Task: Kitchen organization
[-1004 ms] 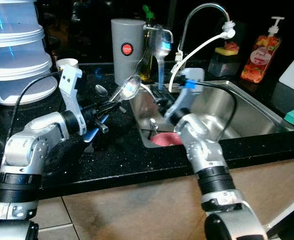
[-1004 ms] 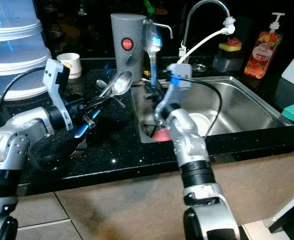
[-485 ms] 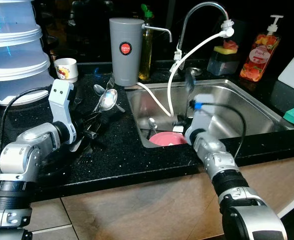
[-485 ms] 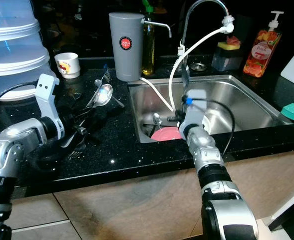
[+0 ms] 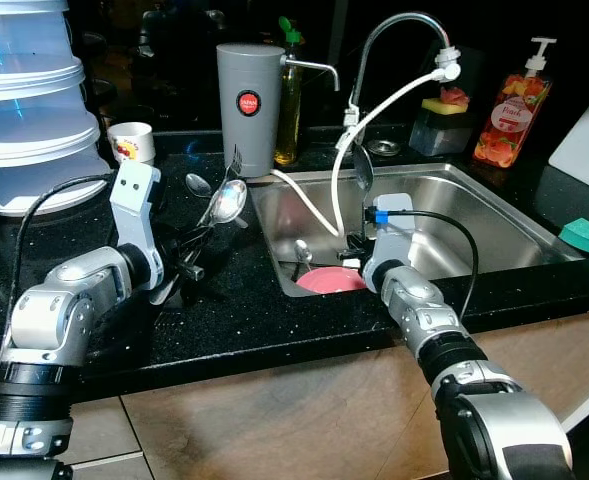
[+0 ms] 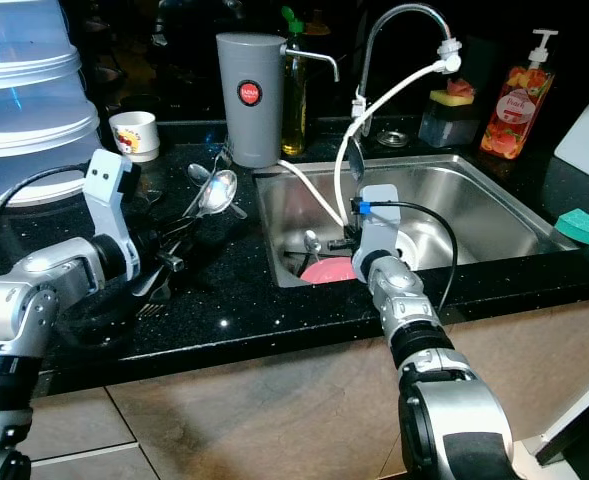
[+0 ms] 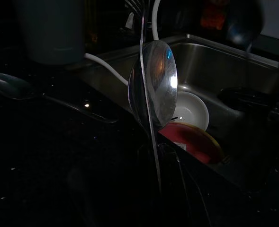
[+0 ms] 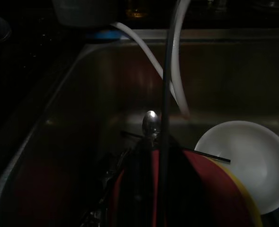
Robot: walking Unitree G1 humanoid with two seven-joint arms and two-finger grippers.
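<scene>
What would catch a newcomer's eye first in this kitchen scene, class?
Probably the shiny spoon that the left hand holds up over the black counter, beside the sink. Next, the right hand holding a dark utensil above the red plate in the sink.

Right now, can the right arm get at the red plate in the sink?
Probably not yet. The right tool hangs just above the red plate, with nothing between them, but it is shut on a spoon, so it must release that first.
</scene>
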